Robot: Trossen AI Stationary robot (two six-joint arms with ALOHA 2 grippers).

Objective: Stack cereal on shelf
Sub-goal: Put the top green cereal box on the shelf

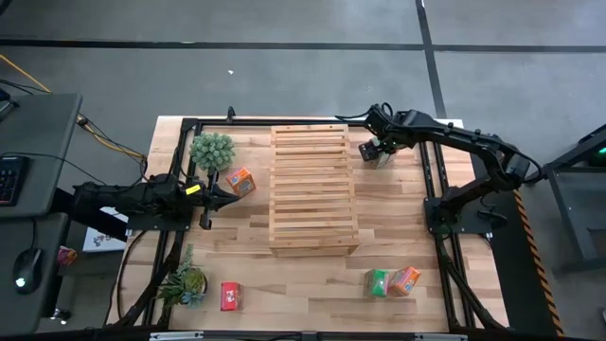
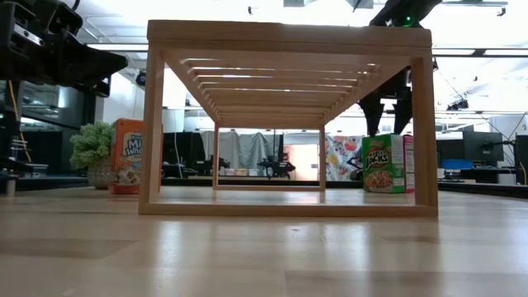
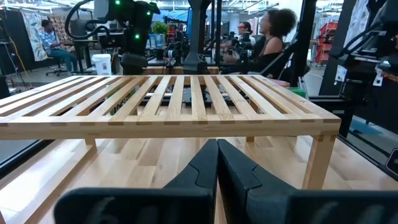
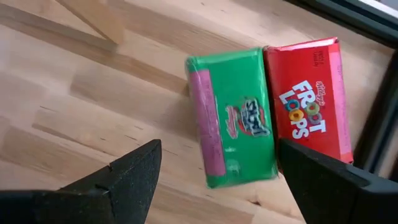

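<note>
Across a butcher-block table point(image 1: 398, 246) in an open workshop with people seated beyond: pale slatted shelf point(image 1: 313, 189) at centre, long axis running from near edge to far edge, slats crosswise. At its far right corner, a green cereal box point(image 4: 236, 118) touching a red one point(image 4: 308, 96) reading "Froot Loops", green label seemingly "Apple Jacks" though blurred, both upright with long sides parallel, right gripper point(image 4: 217, 174) hanging above, fingers spread wide, holding nothing. Left of the shelf an orange "Mini-Wheats" box point(image 1: 240, 180) beside a potted plant point(image 1: 211, 150), left gripper point(image 3: 217, 163) raised at the shelf's left side, fingers pressed together, empty; red point(image 1: 229, 296), green point(image 1: 379, 282) and orange point(image 1: 406, 278) boxes along the near edge.
</note>
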